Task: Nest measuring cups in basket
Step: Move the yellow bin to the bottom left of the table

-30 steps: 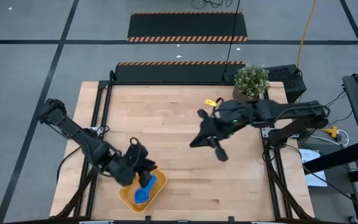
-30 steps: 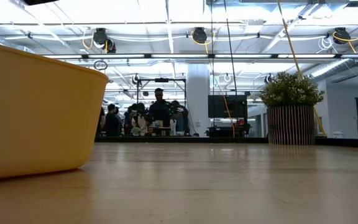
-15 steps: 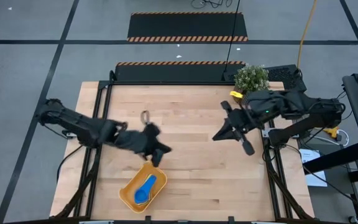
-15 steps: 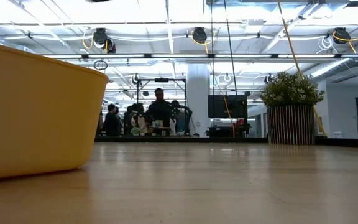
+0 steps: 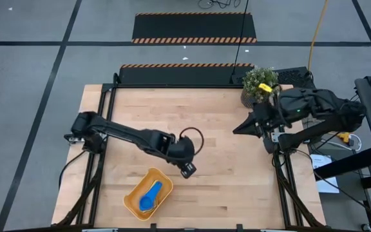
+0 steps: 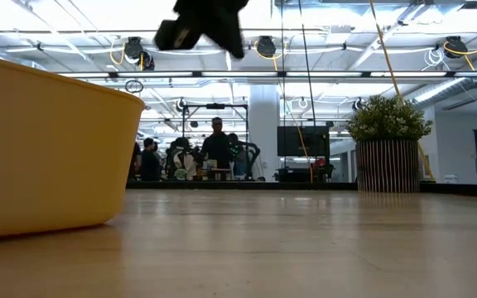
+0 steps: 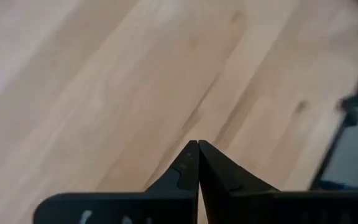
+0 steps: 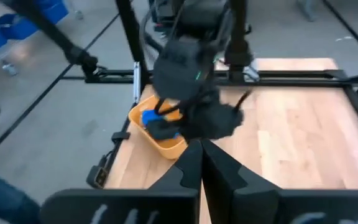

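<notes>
The yellow-orange basket (image 5: 133, 201) sits near the table's near edge, left of centre, and fills the left of the low view (image 6: 48, 149). Blue measuring cups (image 5: 150, 195) lie inside it, also seen in the right wrist view (image 8: 149, 117). A yellow cup shows partly under them. My left gripper (image 5: 188, 170) hangs shut and empty above bare wood just right of the basket; its fingertips (image 7: 197, 145) are together. My right gripper (image 5: 237, 131) is shut and empty, drawn back near the table's right edge (image 8: 201, 144).
A potted plant (image 5: 261, 84) stands at the far right corner of the table, seen too in the low view (image 6: 387, 153). Bare wood (image 5: 218, 187) lies between the basket and the right edge. People stand in the room far behind the table (image 6: 214, 149).
My left gripper has left the place over the basket and swung toward the table's right, the arm stretching out to the middle of the table. My right gripper has drawn back from the table's middle toward the right and far edge. The basket and blue cups have stayed put.
</notes>
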Robot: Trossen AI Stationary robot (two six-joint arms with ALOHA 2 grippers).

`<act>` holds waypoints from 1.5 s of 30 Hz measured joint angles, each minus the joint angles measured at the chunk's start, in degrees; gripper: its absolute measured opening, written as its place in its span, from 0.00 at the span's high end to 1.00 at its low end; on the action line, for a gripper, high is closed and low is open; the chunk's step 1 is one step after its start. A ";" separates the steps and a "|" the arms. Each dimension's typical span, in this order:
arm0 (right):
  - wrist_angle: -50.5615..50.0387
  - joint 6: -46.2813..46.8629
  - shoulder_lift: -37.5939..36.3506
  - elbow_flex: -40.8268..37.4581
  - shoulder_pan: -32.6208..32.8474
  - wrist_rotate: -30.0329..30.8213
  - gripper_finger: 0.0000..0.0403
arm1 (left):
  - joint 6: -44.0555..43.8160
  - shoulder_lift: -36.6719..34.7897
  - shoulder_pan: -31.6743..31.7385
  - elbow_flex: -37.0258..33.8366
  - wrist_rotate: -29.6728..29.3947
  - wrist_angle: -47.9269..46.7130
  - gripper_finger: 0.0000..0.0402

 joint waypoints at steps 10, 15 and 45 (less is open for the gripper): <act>-0.64 -2.82 -2.22 0.02 -0.08 6.81 1.00 | -3.03 6.17 -4.50 -0.13 2.75 -2.83 0.99; -0.74 -4.88 -2.22 0.02 -0.13 7.19 1.00 | -5.26 8.05 -6.51 -0.15 5.45 -7.75 0.99; -1.29 -6.24 -2.37 0.02 -0.15 6.74 1.00 | -15.94 8.66 -26.92 -0.15 17.21 -4.00 0.99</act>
